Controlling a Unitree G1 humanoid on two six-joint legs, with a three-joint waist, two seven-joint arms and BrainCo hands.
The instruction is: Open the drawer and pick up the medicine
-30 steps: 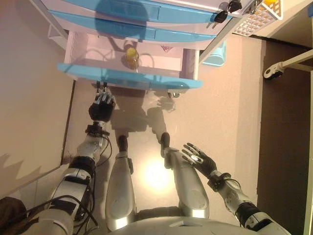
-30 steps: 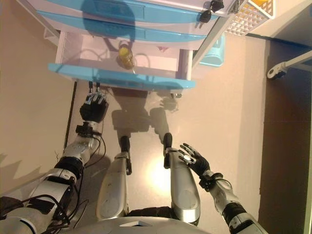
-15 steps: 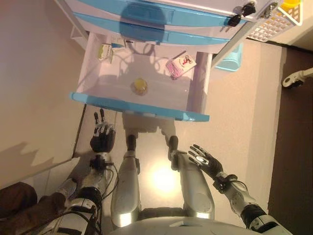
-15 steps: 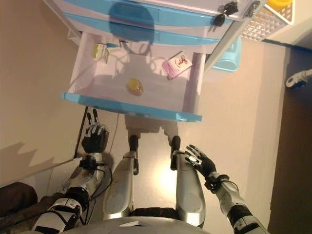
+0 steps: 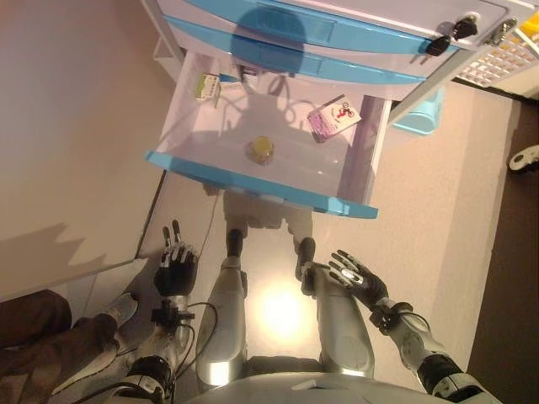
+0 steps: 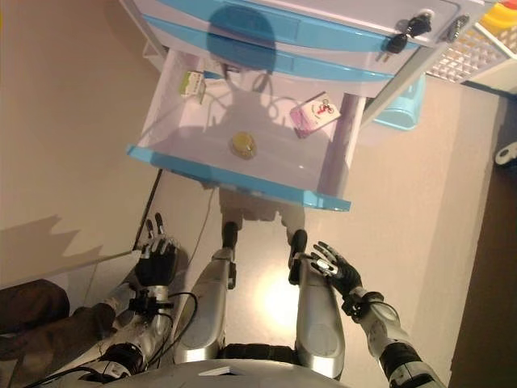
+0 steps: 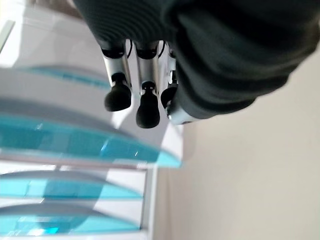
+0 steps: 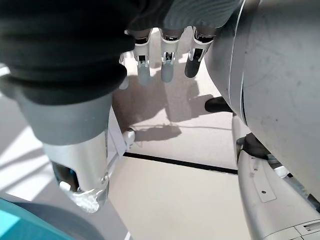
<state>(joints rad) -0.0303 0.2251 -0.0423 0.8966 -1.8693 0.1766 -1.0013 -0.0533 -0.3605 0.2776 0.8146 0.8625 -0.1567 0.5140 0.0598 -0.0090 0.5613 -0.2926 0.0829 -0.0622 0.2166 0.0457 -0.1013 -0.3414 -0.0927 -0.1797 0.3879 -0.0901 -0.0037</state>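
The bottom drawer (image 5: pixel 261 181) of the white and blue cabinet stands pulled out. Inside lie a small yellow-capped medicine bottle (image 5: pixel 262 150) near the middle, a pink box (image 5: pixel 334 118) at the back right and a small green and white box (image 5: pixel 206 87) at the back left. My left hand (image 5: pixel 175 269) is mostly closed and empty, low and apart from the drawer's blue front; its fingertips (image 7: pixel 142 107) point toward the blue drawer fronts (image 7: pixel 75 142). My right hand (image 5: pixel 358 279) is open and empty by my right side, with its fingers (image 8: pixel 165 65) straight.
Keys (image 5: pixel 446 38) hang in the cabinet's lock at the upper right. A white basket (image 5: pixel 505 63) and a light blue bin (image 5: pixel 418 114) stand to the cabinet's right. A person's leg and shoe (image 5: pixel 109 311) show at the lower left.
The drawer has come further out, and more of its contents show. My left hand has left the drawer's front and drawn back down. The camera view has shifted. The right hand stays put.
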